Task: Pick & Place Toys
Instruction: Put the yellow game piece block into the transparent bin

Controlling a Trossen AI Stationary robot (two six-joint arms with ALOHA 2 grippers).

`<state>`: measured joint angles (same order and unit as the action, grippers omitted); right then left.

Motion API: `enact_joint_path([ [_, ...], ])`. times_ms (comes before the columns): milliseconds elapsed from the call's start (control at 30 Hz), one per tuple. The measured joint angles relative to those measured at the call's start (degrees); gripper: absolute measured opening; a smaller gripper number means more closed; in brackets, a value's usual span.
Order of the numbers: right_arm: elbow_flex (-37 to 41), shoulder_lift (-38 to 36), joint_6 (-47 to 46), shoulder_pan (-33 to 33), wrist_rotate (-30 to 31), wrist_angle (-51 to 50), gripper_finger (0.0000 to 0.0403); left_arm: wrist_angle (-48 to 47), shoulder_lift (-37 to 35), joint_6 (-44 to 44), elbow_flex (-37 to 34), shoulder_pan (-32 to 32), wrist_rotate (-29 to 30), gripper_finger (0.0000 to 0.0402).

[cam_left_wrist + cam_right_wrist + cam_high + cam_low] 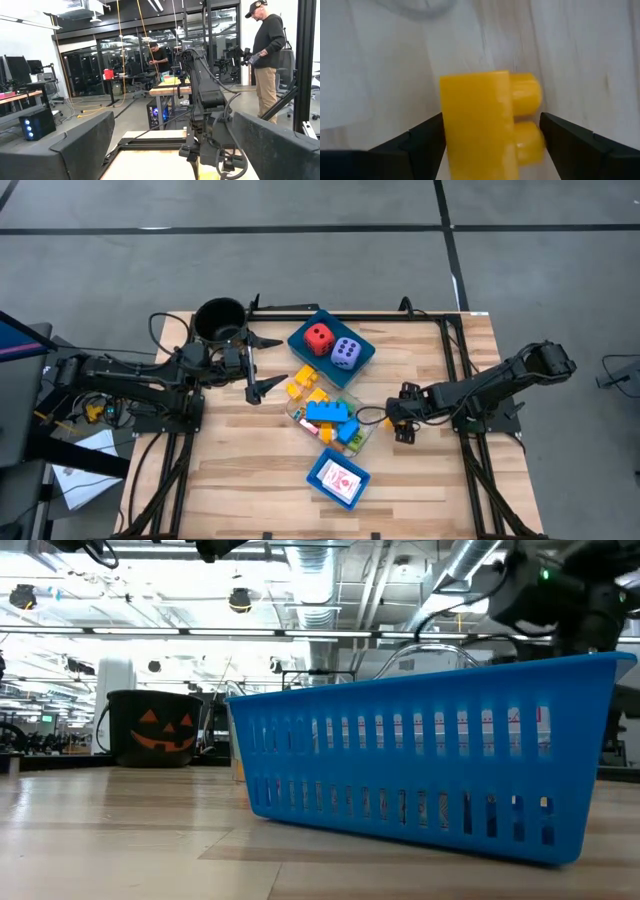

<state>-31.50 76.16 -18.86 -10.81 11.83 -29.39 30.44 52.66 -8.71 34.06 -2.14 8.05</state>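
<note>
My right gripper (pixel 401 423) points steeply down over bare wood to the right of the brick pile and is part open around a yellow brick (pixel 480 120). More yellow, blue and green bricks (pixel 325 413) lie heaped at the table's middle. A red die (pixel 318 337) and a lavender die (pixel 346 352) sit in the far blue tray (pixel 365 352). A white red-printed card (pixel 342 479) lies in the near blue tray (pixel 318 472). My left gripper (pixel 266 364) hangs open above the table next to the dark pot (pixel 220 320), nothing between its fingers. My right gripper has the yellow brick between its two fingers. One finger (pixel 427 137) lies beside the brick's flat side (pixel 447 125), the other (pixel 565 137) stands at the tips of its studs (pixel 532 100). The fingers come from above, slanting down. I cannot tell whether the brick is clear of the table.
The low view is filled by the near blue tray's slotted wall (pixel 420 760), with the pumpkin-faced pot (pixel 160 730) behind on the left. Bare wood lies along the table's near left and right of the pile. People stand in the room beyond (pixel 267 60).
</note>
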Motion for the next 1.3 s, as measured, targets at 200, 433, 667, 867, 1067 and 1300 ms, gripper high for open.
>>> enact_joint_path([
  [200, 6.07, -0.50, -0.84, 1.29, -2.10, 6.85, 0.0301, -0.55, 0.00, -0.02, 0.00, -0.01, 0.00, 0.0400],
  [433, 6.79, -0.94, -3.50, 0.25, -1.81, 8.39, 0.0298, -0.48, 0.00, -0.02, 0.00, -0.01, 0.00, 0.0400],
  [667, 7.10, -3.40, -5.02, -1.18, -0.55, 8.24, 0.0259, -0.88, 0.00, -0.02, 0.00, -0.01, 0.00, 0.0400],
  [867, 7.35, -6.77, -6.05, -3.81, -0.61, 7.13, 0.0259, -0.96, 0.00, 0.00, 0.00, -0.01, 0.02, 0.0400],
  [1067, 7.23, -13.91, -9.75, -7.76, 6.45, 3.72, 0.0259, -1.05, 0.00, -0.01, -0.01, -0.01, 0.01, 0.0400],
  [1300, 7.18, -25.95, -14.10, -10.76, 18.66, 1.25, 0.0259, -1.05, 0.00, 0.00, -0.02, -0.01, 0.02, 0.0400],
])
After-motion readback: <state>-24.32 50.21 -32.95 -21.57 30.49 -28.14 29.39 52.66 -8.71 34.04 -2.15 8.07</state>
